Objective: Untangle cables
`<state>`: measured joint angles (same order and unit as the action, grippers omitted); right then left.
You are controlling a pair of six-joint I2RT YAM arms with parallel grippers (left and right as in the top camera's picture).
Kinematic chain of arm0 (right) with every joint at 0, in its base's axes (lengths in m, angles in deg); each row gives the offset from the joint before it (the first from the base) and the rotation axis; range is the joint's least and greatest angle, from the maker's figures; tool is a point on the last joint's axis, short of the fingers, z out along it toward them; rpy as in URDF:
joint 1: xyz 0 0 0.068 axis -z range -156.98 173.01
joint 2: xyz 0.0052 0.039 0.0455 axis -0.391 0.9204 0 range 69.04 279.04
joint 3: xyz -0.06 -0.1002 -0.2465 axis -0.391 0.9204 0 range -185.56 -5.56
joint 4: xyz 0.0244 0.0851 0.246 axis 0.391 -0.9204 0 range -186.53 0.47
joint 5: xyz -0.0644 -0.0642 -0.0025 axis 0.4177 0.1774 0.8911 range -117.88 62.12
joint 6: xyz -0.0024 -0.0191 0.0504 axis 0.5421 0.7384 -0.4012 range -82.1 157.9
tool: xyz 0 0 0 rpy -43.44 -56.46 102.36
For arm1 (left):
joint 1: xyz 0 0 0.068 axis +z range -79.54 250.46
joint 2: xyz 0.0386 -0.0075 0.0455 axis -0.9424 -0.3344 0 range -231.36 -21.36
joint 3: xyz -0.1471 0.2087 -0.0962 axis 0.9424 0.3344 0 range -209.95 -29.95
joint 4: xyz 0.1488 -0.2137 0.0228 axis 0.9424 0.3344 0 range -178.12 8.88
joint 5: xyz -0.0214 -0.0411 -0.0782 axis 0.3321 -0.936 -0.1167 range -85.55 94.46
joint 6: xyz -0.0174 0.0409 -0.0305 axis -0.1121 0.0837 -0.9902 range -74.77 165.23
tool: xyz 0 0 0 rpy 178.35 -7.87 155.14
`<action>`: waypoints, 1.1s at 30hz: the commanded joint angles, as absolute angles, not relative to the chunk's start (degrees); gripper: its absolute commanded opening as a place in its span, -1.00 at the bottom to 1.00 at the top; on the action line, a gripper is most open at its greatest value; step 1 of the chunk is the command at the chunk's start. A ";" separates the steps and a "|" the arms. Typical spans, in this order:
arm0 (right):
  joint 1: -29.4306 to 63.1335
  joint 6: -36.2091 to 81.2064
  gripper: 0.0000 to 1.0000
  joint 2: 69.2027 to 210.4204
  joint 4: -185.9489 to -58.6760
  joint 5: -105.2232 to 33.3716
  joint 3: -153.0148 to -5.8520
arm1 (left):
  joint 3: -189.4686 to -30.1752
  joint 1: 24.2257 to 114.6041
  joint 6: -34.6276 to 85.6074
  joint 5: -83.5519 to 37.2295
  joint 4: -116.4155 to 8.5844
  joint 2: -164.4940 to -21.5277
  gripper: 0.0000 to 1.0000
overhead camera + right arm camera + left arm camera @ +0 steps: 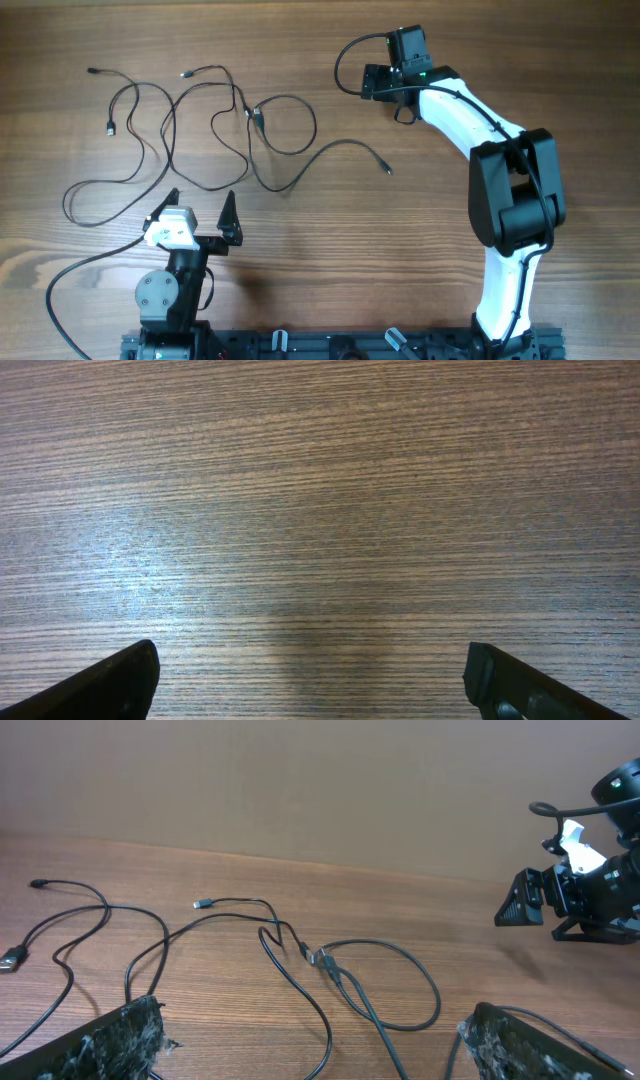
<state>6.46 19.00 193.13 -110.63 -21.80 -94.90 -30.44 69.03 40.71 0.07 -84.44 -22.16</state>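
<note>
cables [255,115] lie tangled | left pincer [200,208] apart, arm tucked near base | right pincer [368,82] apart, arm outstretched

1. The left gripper [200,207] sits close to its own base, its jaws spread wide and holding nothing.
2. The right arm [510,190] reaches far forward and bends leftward.
3. The right gripper [310,665] is also wide apart and empty.
</note>
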 commanded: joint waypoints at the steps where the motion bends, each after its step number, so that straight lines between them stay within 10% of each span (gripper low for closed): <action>1: 6.48 19.83 0.99 194.29 -110.54 -21.03 -94.77 | -30.28 69.29 42.02 0.66 -83.94 -21.64 1.00; 33: 6.48 19.81 0.99 194.36 -109.91 -21.03 -94.77 | -30.28 69.29 42.02 0.66 -83.94 -21.64 1.00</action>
